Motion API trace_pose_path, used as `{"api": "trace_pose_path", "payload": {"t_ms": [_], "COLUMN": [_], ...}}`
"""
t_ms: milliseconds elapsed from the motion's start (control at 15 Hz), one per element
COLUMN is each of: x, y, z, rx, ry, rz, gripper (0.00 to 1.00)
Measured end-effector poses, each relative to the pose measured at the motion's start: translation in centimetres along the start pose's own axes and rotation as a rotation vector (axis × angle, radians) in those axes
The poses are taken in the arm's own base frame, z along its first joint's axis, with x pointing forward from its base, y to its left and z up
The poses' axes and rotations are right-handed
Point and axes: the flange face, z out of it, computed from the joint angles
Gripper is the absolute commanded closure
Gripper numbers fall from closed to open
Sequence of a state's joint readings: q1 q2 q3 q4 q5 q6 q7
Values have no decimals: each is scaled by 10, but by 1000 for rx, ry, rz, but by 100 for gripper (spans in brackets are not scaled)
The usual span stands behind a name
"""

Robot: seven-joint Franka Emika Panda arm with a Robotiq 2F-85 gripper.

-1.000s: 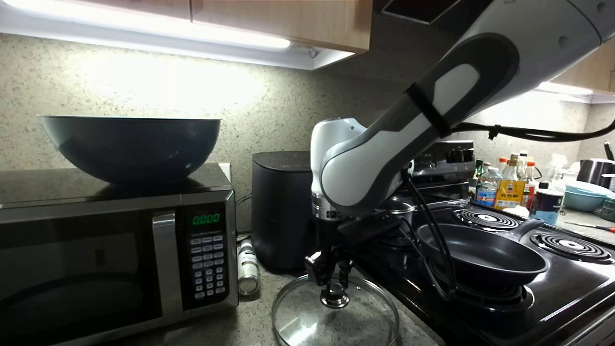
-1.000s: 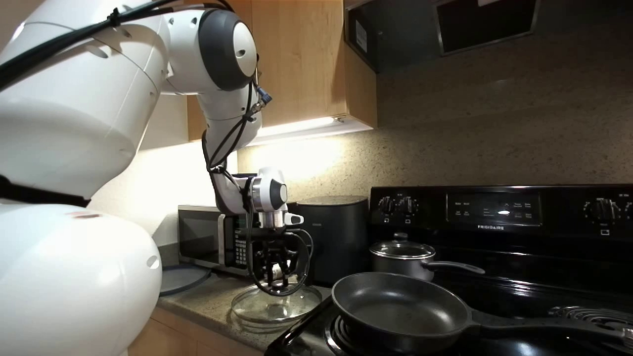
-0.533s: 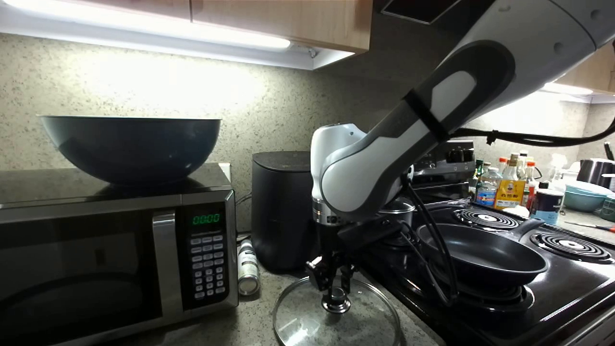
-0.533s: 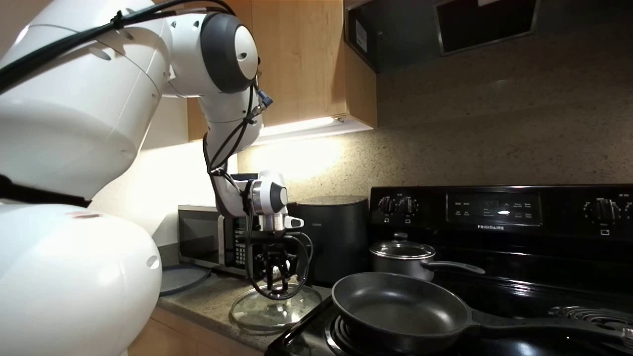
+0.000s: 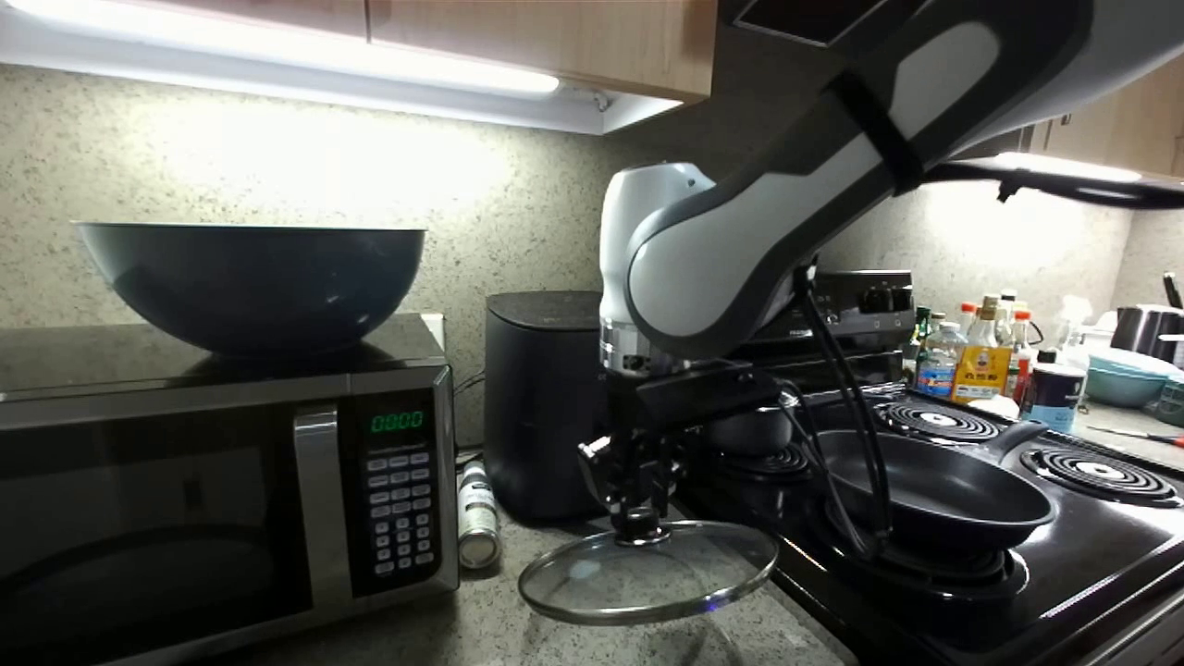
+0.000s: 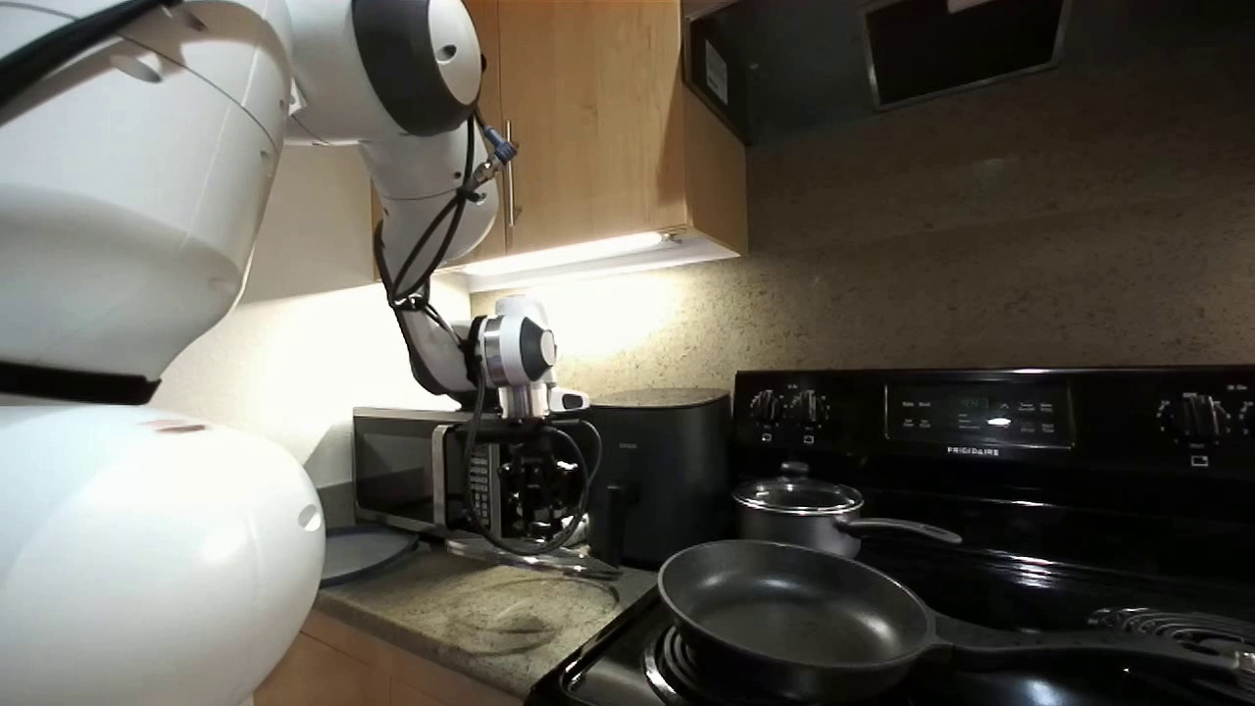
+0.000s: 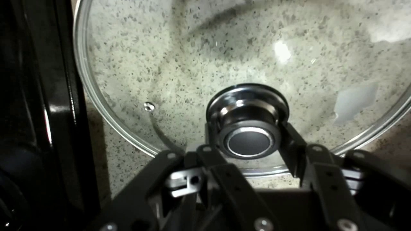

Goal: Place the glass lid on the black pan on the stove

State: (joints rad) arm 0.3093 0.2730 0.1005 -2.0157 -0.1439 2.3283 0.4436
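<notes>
Though lower down half a second ago, with the glass lid (image 5: 652, 578) resting on the countertop (image 6: 441, 598), now raised, holding that lid up off it and showing it slightly tilted in both exterior views. Drawn narrow on the knob (image 7: 247, 118) with the fingers (image 7: 293, 149) of the gripper (image 7: 249, 141), one at either side in the wrist view. Hovering above the countertop, just beside the stove (image 5: 1101, 564) and still apart from the black pan (image 6: 794, 613), with that pan unmoved in its place since then.
</notes>
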Motion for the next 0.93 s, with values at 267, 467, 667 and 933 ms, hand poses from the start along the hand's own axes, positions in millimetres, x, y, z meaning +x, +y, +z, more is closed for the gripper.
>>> {"api": "trace_pose_path", "payload": {"t_ms": [267,467,667,933], "x": [-4,-5,-2,-6], "y": [-1,-1,7,33], "z": [5,20,21,-12], "rx": [-6,-12,-39,-85], "ry": [-18,-39,-32,40], "rz": [-4,-4,30,157], "gripper": [76,76,76,76]}}
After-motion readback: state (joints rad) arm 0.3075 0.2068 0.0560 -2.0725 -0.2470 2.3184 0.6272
